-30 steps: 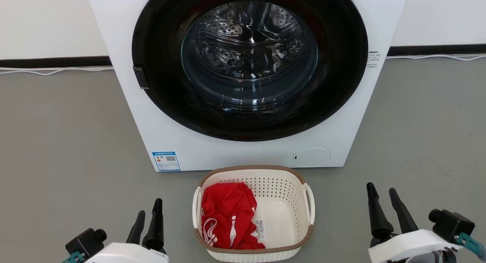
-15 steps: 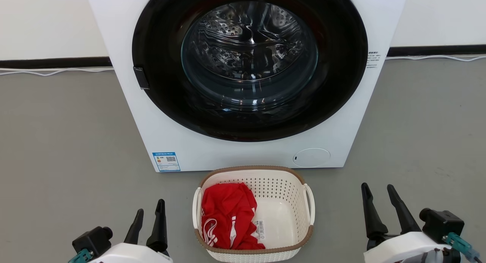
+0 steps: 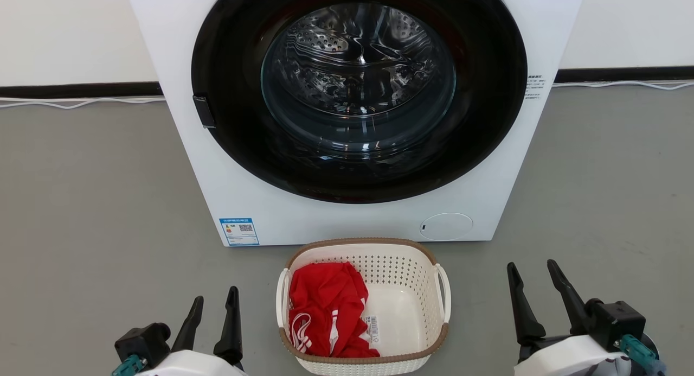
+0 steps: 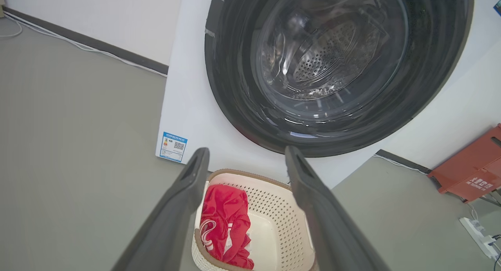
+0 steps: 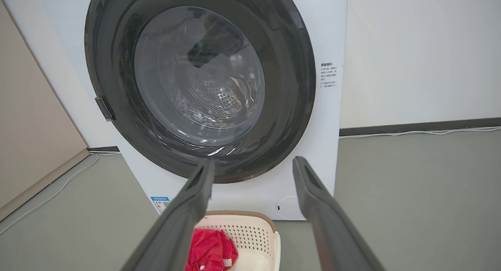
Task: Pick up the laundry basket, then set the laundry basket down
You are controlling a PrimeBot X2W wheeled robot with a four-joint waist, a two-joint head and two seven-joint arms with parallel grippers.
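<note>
The laundry basket (image 3: 401, 278), cream-white and perforated with a brown rim, stands on the grey floor just before the washing machine, with a red garment (image 3: 325, 308) lying in its left half. My left gripper (image 3: 215, 300) is open at the lower left, a hand's width left of the basket and apart from it. My right gripper (image 3: 531, 267) is open at the lower right, farther off to the basket's right. The left wrist view looks between open fingers (image 4: 188, 185) at the basket (image 4: 274, 208). In the right wrist view the basket (image 5: 250, 232) sits low between the open fingers (image 5: 313, 192).
A white front-loading washing machine (image 3: 303, 218) with a shut dark round door (image 3: 358, 94) stands right behind the basket. White cables run along the wall's foot (image 3: 65, 102). A red folded object (image 4: 473, 165) and a power strip (image 4: 479, 234) lie to the machine's right.
Both grippers have turned a little, staying at about the same place and height. They stay open. The basket has not moved.
</note>
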